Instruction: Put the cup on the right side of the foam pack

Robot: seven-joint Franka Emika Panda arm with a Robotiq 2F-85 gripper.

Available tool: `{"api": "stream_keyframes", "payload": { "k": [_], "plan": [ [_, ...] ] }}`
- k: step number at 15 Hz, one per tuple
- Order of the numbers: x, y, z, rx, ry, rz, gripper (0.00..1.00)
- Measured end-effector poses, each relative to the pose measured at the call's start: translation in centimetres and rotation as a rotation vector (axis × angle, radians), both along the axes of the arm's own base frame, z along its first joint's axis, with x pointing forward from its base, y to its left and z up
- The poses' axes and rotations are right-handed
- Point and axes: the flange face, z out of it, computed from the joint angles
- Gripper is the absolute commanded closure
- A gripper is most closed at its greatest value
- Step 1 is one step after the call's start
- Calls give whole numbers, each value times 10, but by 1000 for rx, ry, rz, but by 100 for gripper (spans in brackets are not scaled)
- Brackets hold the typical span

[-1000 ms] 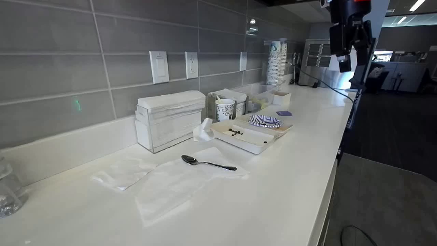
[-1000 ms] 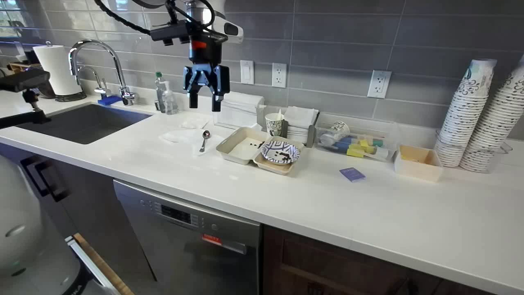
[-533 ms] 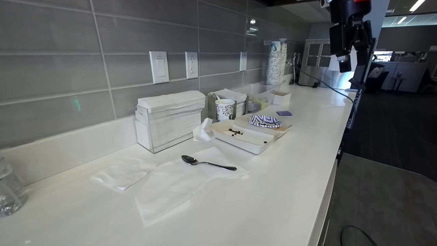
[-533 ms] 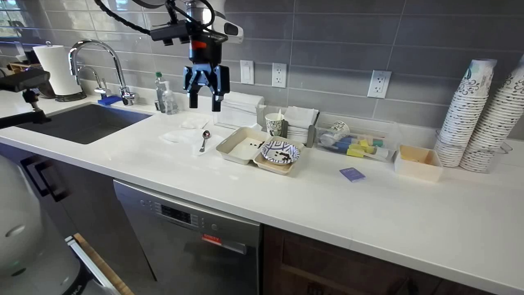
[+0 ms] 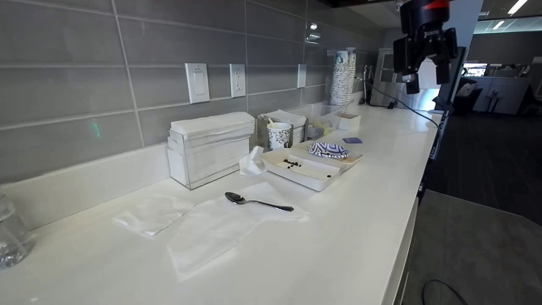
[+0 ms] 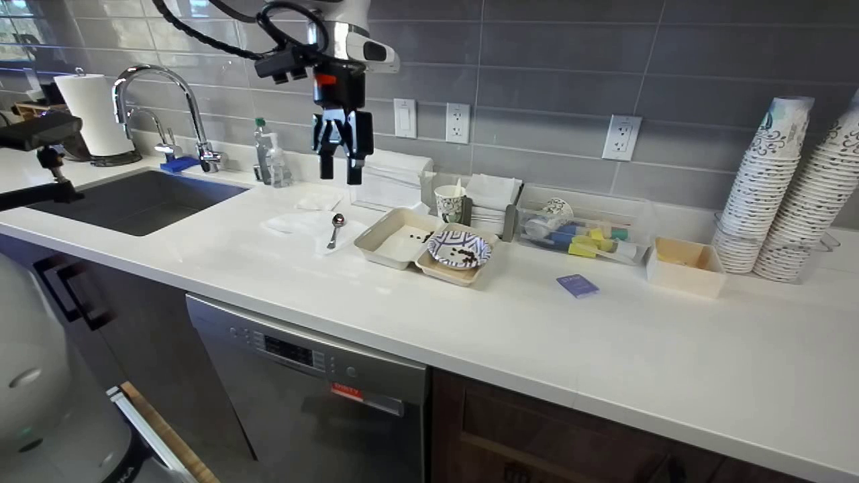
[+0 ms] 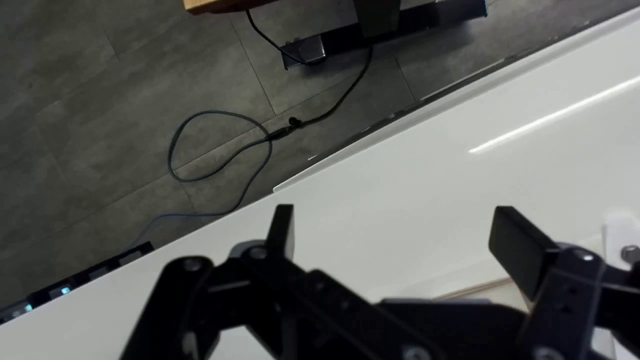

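The cup (image 5: 278, 136) is a small whitish paper cup with a dark swirl pattern and a light stick in it. It stands upright behind the open foam pack and also shows in an exterior view (image 6: 449, 203). The foam pack (image 5: 315, 184) is a pale, open two-part clamshell box (image 6: 386, 258) with dark crumbs in one half and a patterned plate in the other. Its edge shows in the wrist view (image 7: 495, 292), mostly hidden by the gripper. My gripper (image 5: 428, 82), also in an exterior view (image 6: 340, 173), is open and empty, high above the counter. Its fingers (image 7: 395, 220) are wide apart.
A napkin box (image 5: 216, 148), a napkin holder (image 6: 493, 201), a clear bin (image 6: 584, 231) and a small white box (image 6: 686, 268) line the wall. Tall cup stacks (image 6: 765, 188) stand at the end. A spoon (image 5: 258, 202) lies on napkins. A purple packet (image 6: 577, 286) lies on the counter.
My gripper has turned about its upright axis and shifted slightly, toward the wall in an exterior view. Its fingers stay apart. The cup and foam pack have not moved.
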Motion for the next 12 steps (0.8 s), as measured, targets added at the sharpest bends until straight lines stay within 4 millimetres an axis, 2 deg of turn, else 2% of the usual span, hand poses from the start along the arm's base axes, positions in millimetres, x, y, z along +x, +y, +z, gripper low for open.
{"api": "stream_keyframes", "payload": {
  "k": [3,6,12],
  "plan": [
    [26,22,-23,-45,-57,-150,0],
    [65,40,-47,-62,-150,-294,0],
    [153,51,-82,-43,-383,-558,0]
  ]
}}
